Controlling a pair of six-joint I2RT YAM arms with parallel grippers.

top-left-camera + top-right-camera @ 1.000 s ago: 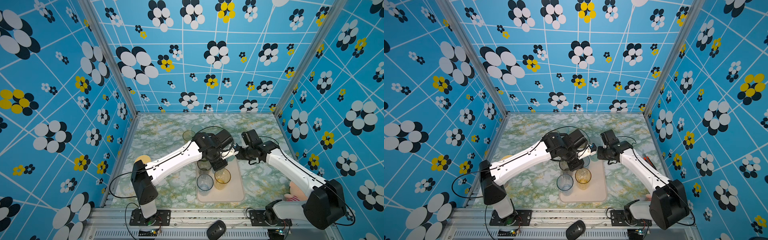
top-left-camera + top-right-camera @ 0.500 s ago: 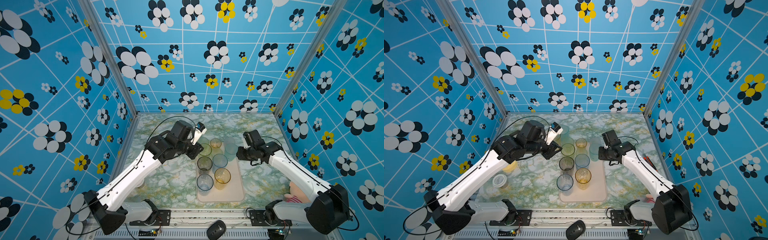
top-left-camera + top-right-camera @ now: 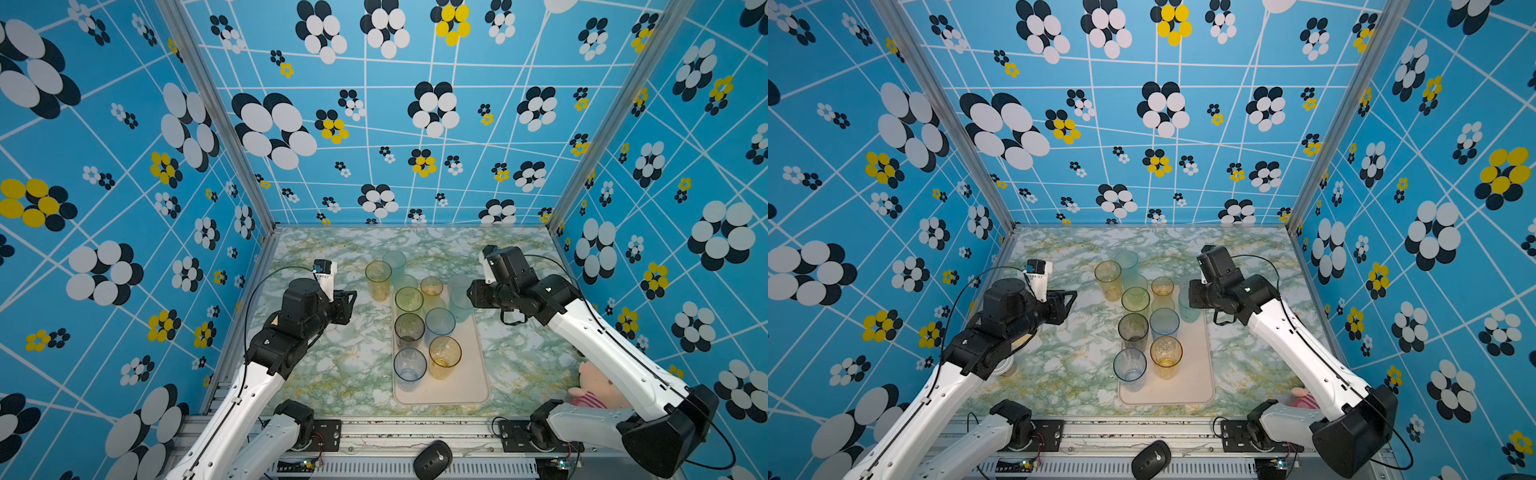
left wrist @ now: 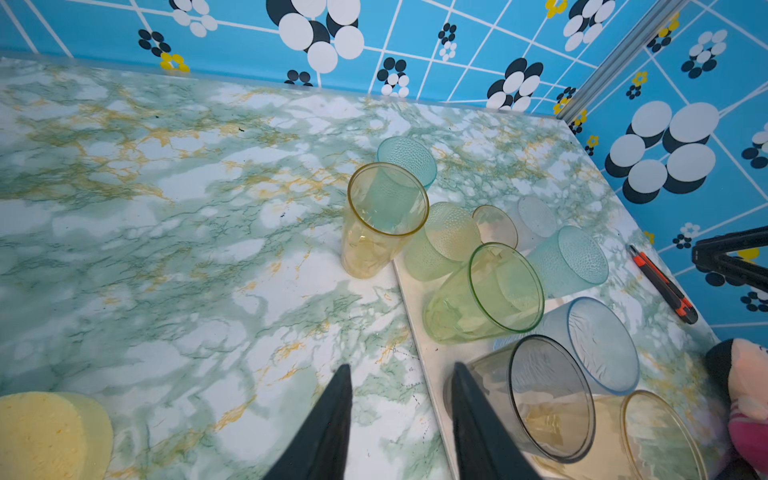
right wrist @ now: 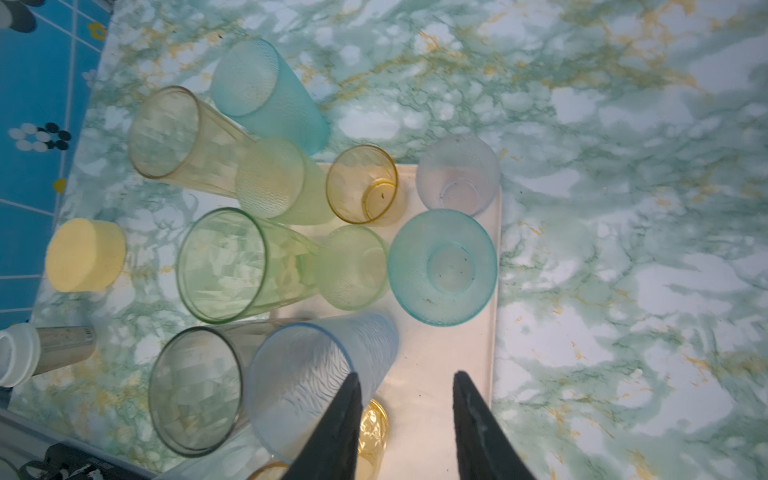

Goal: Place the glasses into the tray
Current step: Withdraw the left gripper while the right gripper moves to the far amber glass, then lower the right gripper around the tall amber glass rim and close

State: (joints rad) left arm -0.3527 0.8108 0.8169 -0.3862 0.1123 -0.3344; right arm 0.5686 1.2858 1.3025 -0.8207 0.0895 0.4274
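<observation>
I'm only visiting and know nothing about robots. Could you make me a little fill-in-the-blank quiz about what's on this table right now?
1. The tall amber tumbler nearest the left gripper stands outside the ___.
2. The left gripper and the right gripper both hold ___.
3. The stuffed doll lies on the robot's ___ side.
4. On the front rail lies a black computer ___.

Missing words: tray; nothing; right; mouse.

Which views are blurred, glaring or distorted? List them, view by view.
Both top views: sharp, evenly lit; wide-angle lens splays the frame post outward. Left wrist: crisp on the green tumbler. Right wrist: soft and hazy throughout, tray washed pale.
</observation>
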